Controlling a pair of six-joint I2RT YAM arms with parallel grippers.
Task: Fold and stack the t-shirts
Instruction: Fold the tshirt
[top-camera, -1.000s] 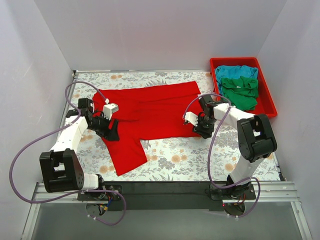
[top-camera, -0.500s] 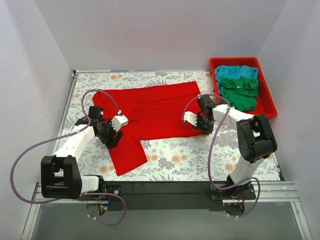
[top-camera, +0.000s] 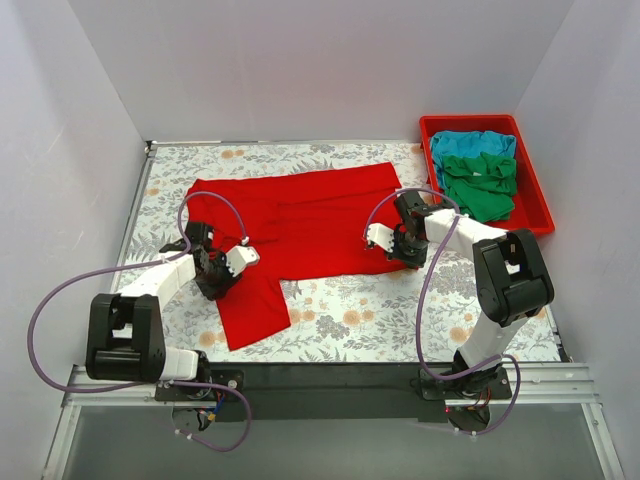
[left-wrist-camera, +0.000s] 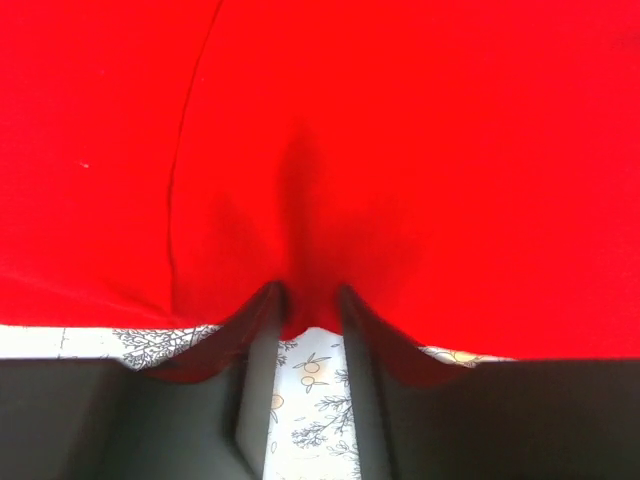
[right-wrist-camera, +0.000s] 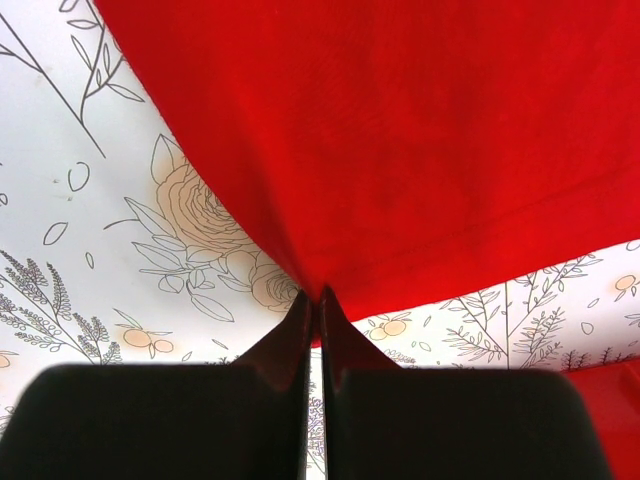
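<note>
When looking down from above, red t-shirt (top-camera: 310, 215) spread out flat on the flowery table (top-camera: 400, 315), just left of the red tray (top-camera: 470, 119). Inside the tray, two more shirts in a heap: green t-shirt (top-camera: 482, 185) toward the near end, turquoise t-shirt (top-camera: 470, 143) toward the far end (partly under the green one).

Right gripper (right-wrist-camera: 314, 297) down at the shirt edge closest to the tray, close to the tray's near-left corner. Fingers squeezed all the way together, pinching the red edge, with the cloth drawn into a little point at the tips.

Left gripper (left-wrist-camera: 307, 305) well to the left of the tray, on the side of the red t-shirt away from it. Fingers only a little apart, a bump of red cloth between the tips. Cannot tell if pinched tight.
</note>
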